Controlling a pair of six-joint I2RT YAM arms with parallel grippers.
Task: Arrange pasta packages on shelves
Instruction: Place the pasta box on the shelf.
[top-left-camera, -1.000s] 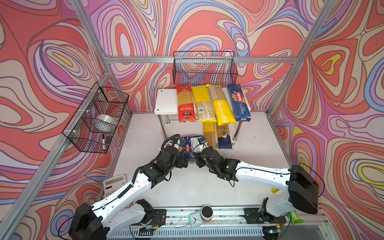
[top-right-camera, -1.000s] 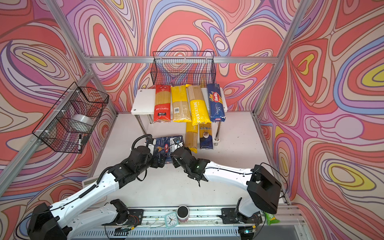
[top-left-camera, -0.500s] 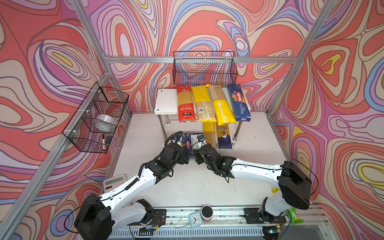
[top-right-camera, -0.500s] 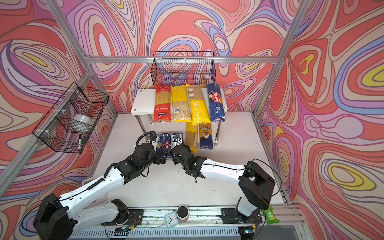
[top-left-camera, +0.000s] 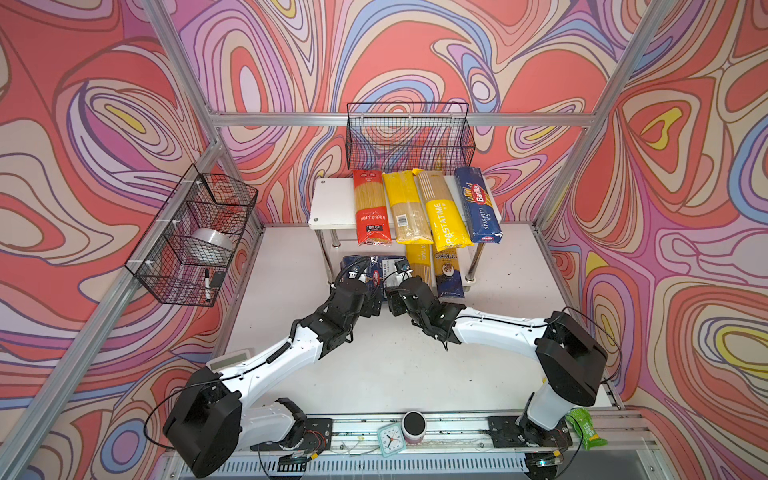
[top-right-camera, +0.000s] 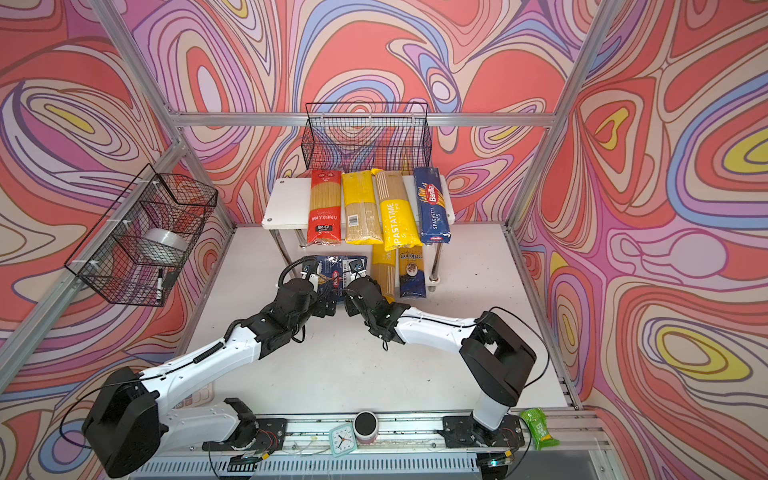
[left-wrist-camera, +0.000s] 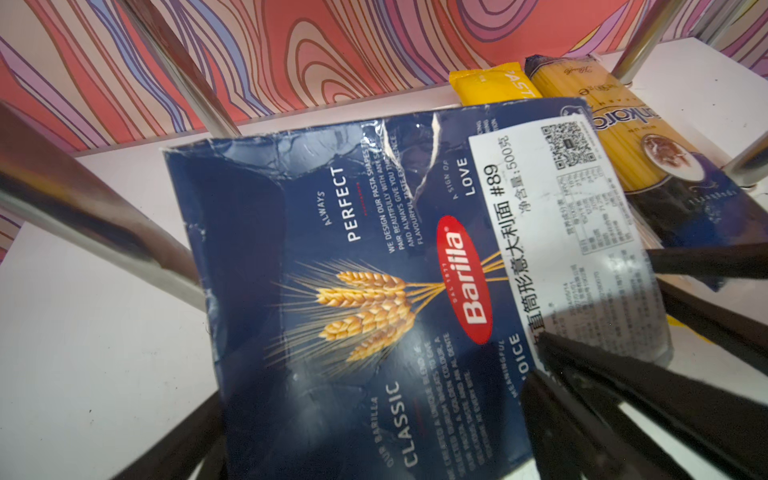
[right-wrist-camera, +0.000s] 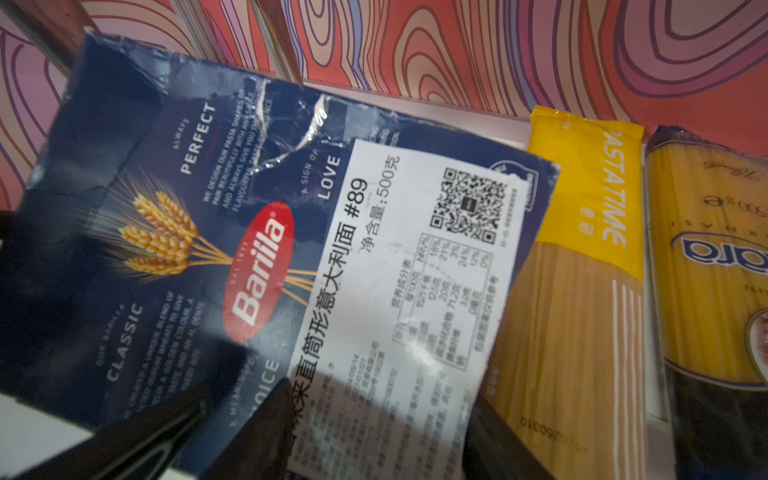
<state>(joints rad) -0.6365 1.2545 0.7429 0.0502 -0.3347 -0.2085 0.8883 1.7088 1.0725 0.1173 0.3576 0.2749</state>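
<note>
A wide blue Barilla box (top-left-camera: 376, 270) (left-wrist-camera: 374, 249) (right-wrist-camera: 208, 208) is tilted, its far end over the lower board of the white shelves (top-left-camera: 332, 203). My left gripper (top-left-camera: 373, 297) (left-wrist-camera: 374, 388) and right gripper (top-left-camera: 395, 297) (right-wrist-camera: 380, 390) sit side by side, the left open, the right shut on the box's near end. A red bag (top-left-camera: 371, 208), two yellow bags (top-left-camera: 405, 208) (top-left-camera: 442, 216) and a slim Barilla box (top-left-camera: 478, 205) lie on the top board. On the lower board lie a yellow bag (top-left-camera: 419, 262) and a dark blue bag (top-left-camera: 448, 274).
A chrome front leg (left-wrist-camera: 104, 232) stands close to the box's left side. Black wire baskets hang on the back wall (top-left-camera: 409, 137) and left wall (top-left-camera: 191, 237). A calculator (top-left-camera: 228, 359), clock (top-left-camera: 390, 440), cup (top-left-camera: 413, 424) and green snack packet (top-left-camera: 584, 428) lie near the front.
Both arms have reached further back, and the wide Barilla box has moved with them towards the lower shelf between the front legs.
</note>
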